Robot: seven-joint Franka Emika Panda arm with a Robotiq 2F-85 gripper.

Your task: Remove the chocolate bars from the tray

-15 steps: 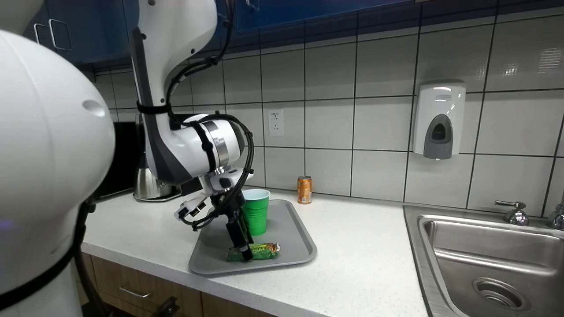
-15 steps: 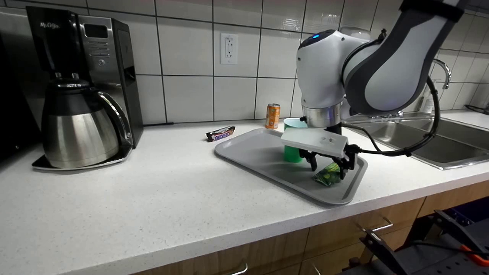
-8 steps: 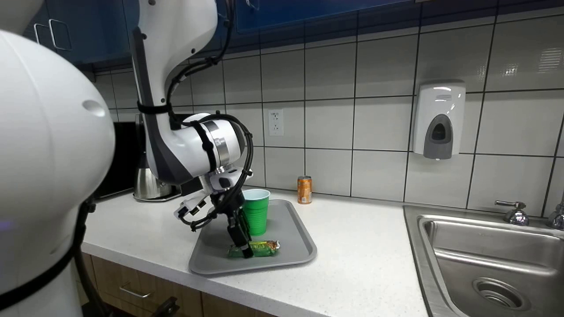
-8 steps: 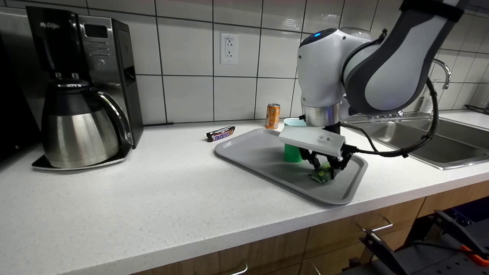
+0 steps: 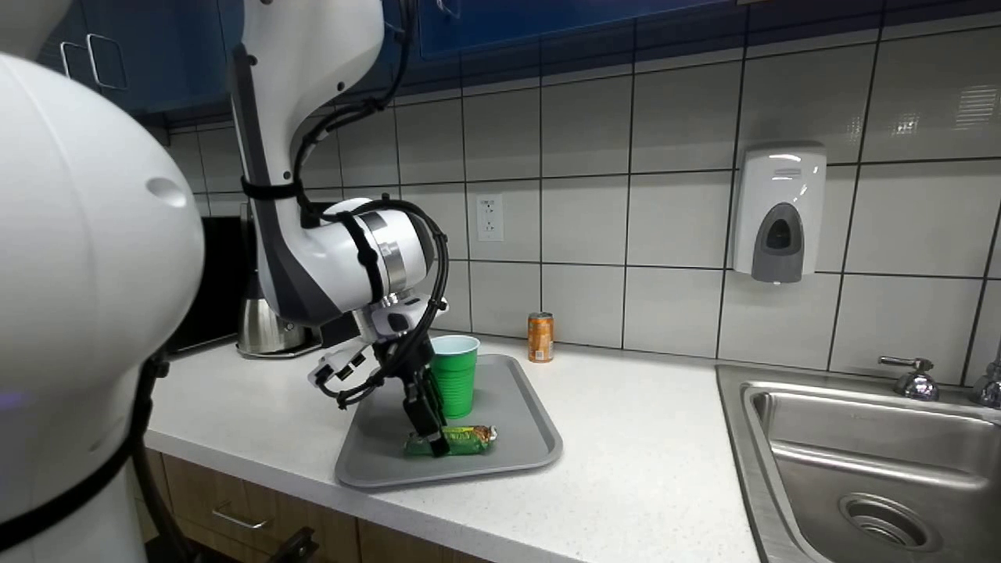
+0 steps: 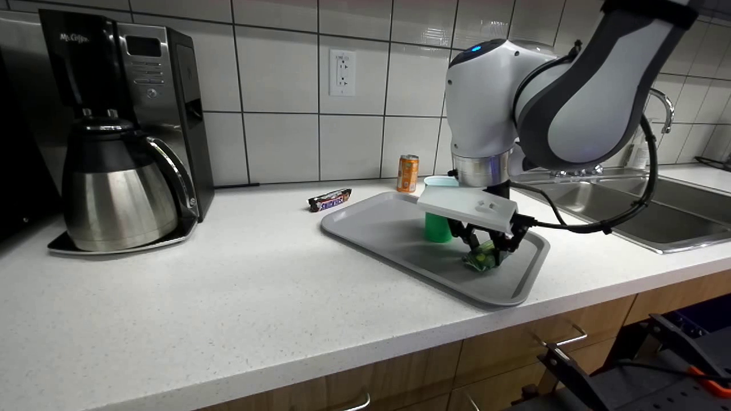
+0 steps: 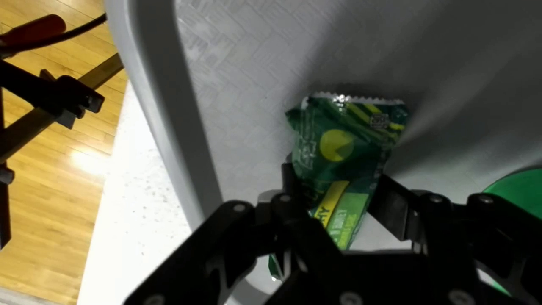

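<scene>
Mid-frame, Snickers bar point(image 6: 330, 200) lies off the tray point(image 6: 394, 228): presumably done. I see fingers point(image 7: 391, 207) pinching the green bar point(image 7: 345, 167) within the tray; clearing that remains.

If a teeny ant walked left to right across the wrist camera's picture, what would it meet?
Wooden floor → white counter → grey tray's rim → green-wrapped bar → green cup, cut off by the picture's edge.
</scene>
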